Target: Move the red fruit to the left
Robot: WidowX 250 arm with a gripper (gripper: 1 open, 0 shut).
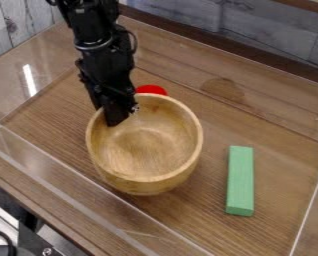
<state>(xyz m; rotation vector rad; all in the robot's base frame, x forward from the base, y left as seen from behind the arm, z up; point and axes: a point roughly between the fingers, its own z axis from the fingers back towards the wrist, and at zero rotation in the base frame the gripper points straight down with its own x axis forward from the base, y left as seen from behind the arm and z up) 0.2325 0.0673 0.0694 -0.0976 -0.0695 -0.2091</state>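
The rim of the wooden bowl [146, 178] is grasped by the gripper [110, 114], whose dark fingertips are set at the upper-left part of the rim, with part of them seen against the bowl's pale inner wall. The contact itself is partly covered by the fingers, so the exact placement of each one cannot be told. The black arm [98, 45] is seen coming down from the top edge of the view, upper left of the bowl. The red fruit [151, 90] is found just beyond the bowl's far rim, to the right of the gripper; its lower part is hidden by the bowl, and whether the two are touching cannot be told. The fruit is not held. The bowl is seen with its opening facing up towards the camera, and its smooth, light inside is shown. To the right of the bowl, apart from it, the green block [241, 181] is laid on the brown table [275, 125], its long side running up and down the view. A darker patch [223, 89] is shown on the wood, to the right of the fruit. At the lower-left corner, black cables [4, 240] are partly seen beside the table's edge.
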